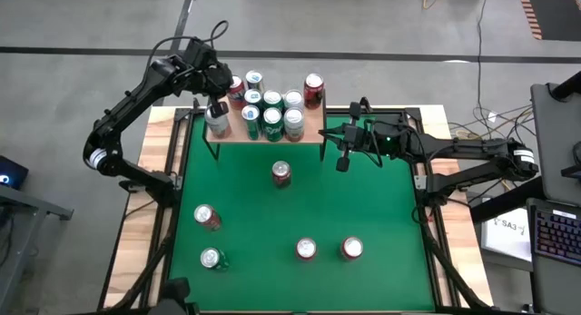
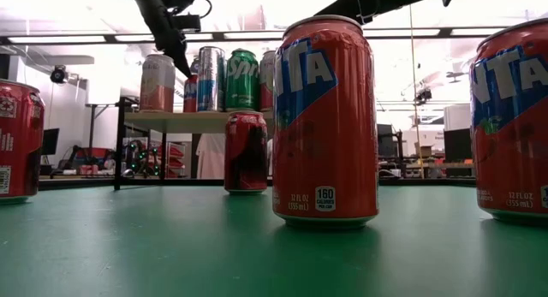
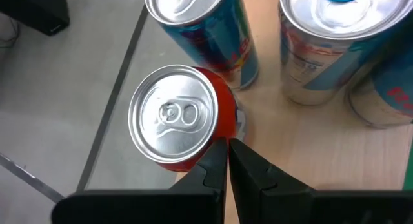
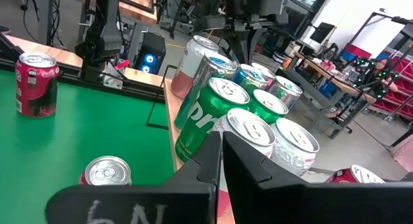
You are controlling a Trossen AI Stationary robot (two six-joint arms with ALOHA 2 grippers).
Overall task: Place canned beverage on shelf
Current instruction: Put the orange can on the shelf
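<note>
Five cans stand on the green table (image 1: 381,215), both end effectors pressed together by the shelf (image 1: 313,126).

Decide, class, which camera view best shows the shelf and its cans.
The high view: the whole shelf appears, cans crowded on top. The low view shows its edge and legs, the right wrist view one corner, the left wrist view only a few cans up close.

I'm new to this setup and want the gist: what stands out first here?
A cluster of cans crowds the shelf at the table's far edge. The left claw, shut, hovers over the shelf's left end beside a red can. Five more cans stand scattered on the green table.
</note>
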